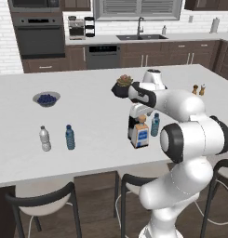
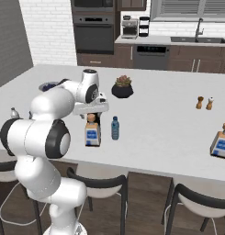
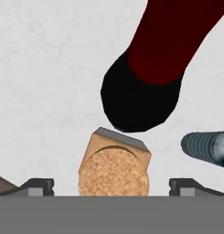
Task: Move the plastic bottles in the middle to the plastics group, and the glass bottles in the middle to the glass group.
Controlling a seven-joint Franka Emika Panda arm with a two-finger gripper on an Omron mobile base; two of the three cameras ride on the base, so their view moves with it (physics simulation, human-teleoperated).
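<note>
My gripper [image 3: 112,187] is open and points straight down over the squarish glass bottle [image 1: 140,135], whose tan cork top [image 3: 114,171] lies between the two fingertips [image 3: 39,186] without touching them. Just behind it stands the tall dark wine bottle [image 3: 145,68] with its red top, largely hidden by the hand in the base views. The small pale grey-blue plastic bottle [image 1: 155,124] stands a little to the right of both [image 2: 115,128]. At the counter's left stand the plastics group: a clear bottle [image 1: 44,138] and a deeper blue one [image 1: 70,137].
Another squarish blue-labelled bottle [image 2: 221,143] stands at the far right of the counter. A potted plant [image 1: 123,86] sits behind the hand, a bowl of blueberries [image 1: 46,99] at the left, two shakers [image 1: 198,89] at the right. Stools [image 1: 41,200] line the near edge.
</note>
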